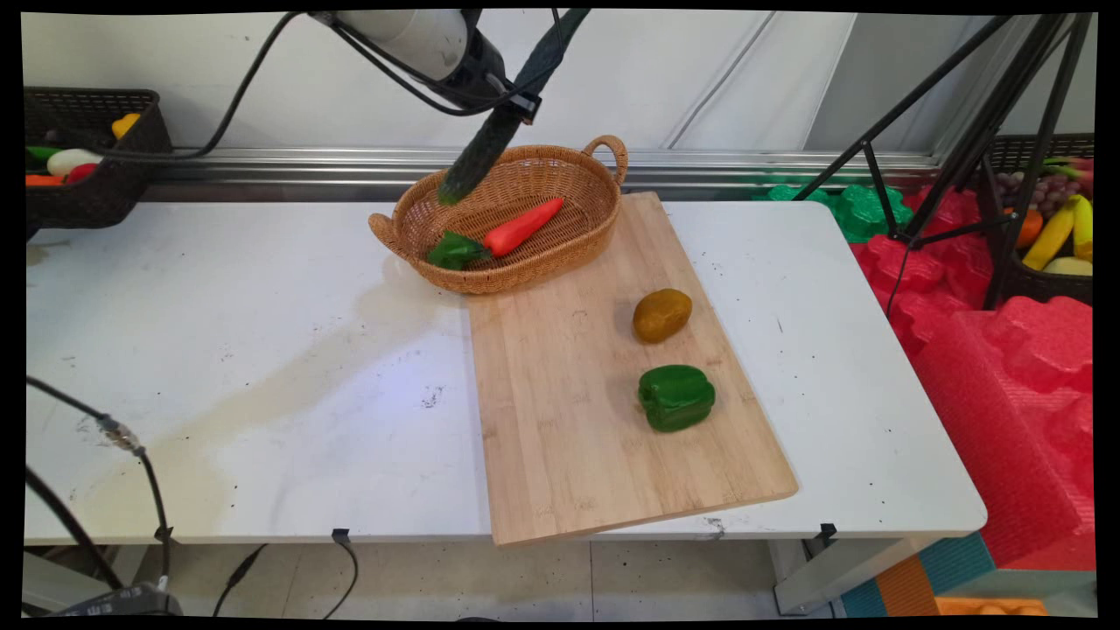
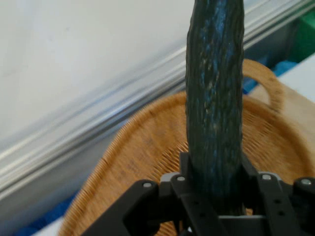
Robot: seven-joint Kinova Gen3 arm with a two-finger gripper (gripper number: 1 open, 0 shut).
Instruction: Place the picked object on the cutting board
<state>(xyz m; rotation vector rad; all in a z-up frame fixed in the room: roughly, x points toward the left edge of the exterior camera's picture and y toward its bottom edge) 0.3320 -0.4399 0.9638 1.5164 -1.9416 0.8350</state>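
No legible writing. Gripper (image 1: 516, 103) fingers (image 2: 184, 169) clamp one dark cucumber (image 1: 490, 144), hung tilted above one wicker basket (image 1: 604, 206) holding one carrot (image 1: 522, 227). One cutting board (image 1: 569, 420) carries one potato (image 1: 662, 315), one green pepper (image 1: 676, 397). White worktop (image 1: 219, 350), pale wall behind.

We see the worktop (image 1: 219, 350) bare on its whole left half, wide room for a hand to pass. Basket (image 1: 512, 219) at back centre is partly taken by a carrot (image 1: 522, 227); cucumber (image 1: 490, 144) hangs tilted over its left rim. Cutting board (image 1: 604, 394) carries potato (image 1: 662, 315) & green pepper (image 1: 676, 397), slightly apart; board's left strip & near end lie free. Tripod legs (image 1: 954, 157) block far right.
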